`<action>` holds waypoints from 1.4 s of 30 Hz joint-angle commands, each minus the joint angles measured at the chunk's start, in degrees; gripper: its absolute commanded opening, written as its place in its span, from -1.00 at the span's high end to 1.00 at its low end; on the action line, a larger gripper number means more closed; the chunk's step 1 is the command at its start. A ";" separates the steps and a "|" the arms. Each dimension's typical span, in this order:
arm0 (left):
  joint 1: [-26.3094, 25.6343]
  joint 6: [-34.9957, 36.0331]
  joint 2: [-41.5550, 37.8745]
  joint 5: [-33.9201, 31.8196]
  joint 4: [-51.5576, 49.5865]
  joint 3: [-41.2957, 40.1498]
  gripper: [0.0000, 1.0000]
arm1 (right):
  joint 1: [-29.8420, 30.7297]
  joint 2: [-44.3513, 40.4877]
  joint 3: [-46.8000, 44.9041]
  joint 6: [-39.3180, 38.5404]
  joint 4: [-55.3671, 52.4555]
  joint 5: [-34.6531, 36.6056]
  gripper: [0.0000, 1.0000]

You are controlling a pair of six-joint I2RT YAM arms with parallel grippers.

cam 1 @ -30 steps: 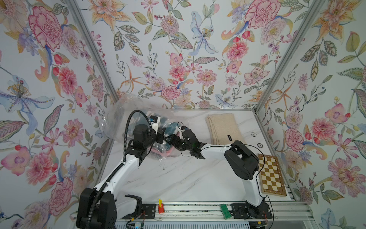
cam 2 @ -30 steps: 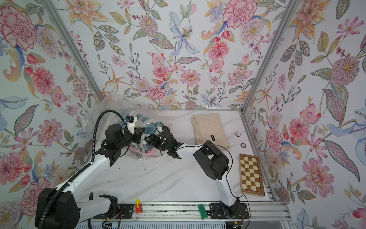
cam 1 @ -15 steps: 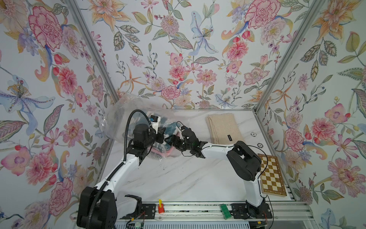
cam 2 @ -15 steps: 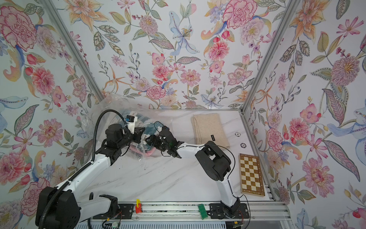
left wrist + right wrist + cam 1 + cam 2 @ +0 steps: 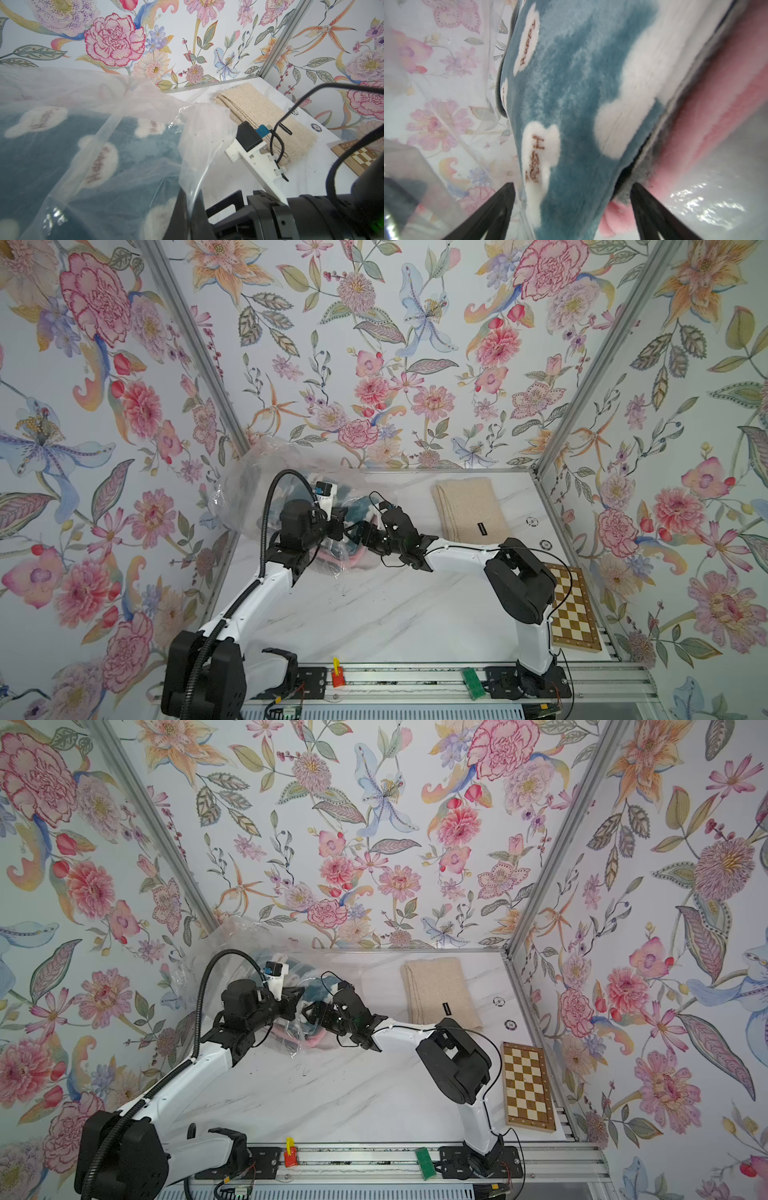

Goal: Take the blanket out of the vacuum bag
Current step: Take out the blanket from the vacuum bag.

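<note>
The vacuum bag [image 5: 257, 472] [image 5: 220, 952], clear crinkly plastic, lies at the table's far left. Inside it is a blue blanket [image 5: 360, 506] [image 5: 318, 990] [image 5: 135, 149] [image 5: 581, 104] with white patches, on top of a pink one [image 5: 716, 104]. My left gripper [image 5: 340, 522] [image 5: 297, 998] [image 5: 190, 199] is shut on the edge of the bag's mouth and holds the plastic up. My right gripper [image 5: 357, 531] [image 5: 309, 1013] [image 5: 572, 187] is inside the mouth. It stands open, with a fold of the blue blanket between its fingers.
A folded beige blanket [image 5: 467, 508] [image 5: 438, 988] [image 5: 259, 116] lies at the far right of the table. A chessboard [image 5: 571, 605] [image 5: 527, 1085] sits by the right edge, with two poker chips [image 5: 532, 521] near it. Floral walls close in three sides.
Almost nothing differs. The right arm's elbow has shifted slightly to the right, and both grippers keep their states and places.
</note>
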 commanded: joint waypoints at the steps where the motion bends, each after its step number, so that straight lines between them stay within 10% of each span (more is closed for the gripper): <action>1: 0.26 0.78 0.56 1.21 0.52 1.88 1.00 | 0.40 -0.97 1.22 -0.90 0.23 -0.06 -0.79; 42: 0.27 1.04 0.65 1.30 0.22 2.23 1.00 | -0.12 5.14 5.62 0.85 0.35 -2.21 -0.81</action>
